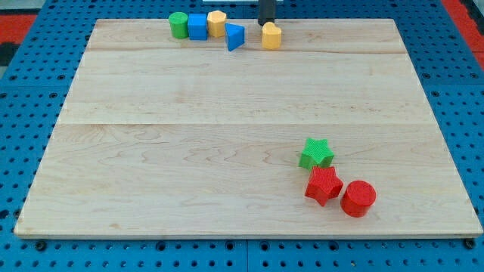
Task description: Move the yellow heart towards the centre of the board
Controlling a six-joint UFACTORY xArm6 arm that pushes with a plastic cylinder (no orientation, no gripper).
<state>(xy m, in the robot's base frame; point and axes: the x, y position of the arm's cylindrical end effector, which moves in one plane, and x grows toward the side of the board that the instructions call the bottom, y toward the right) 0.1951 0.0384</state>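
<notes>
Wooden board (227, 113) rests on blue pegboard (30, 98).

We see a laboratory test rig — a pale wooden board (242, 151) lying on a blue perforated bench (454, 91) with regular mounting holes. Small moulded blocks, such as a green star (316, 153), serve as test pieces — not household items.

green cylinder (178, 25), blue cube (197, 26), blue triangle (235, 36), green star (316, 153), red star (323, 185), red cylinder (358, 199)
</notes>
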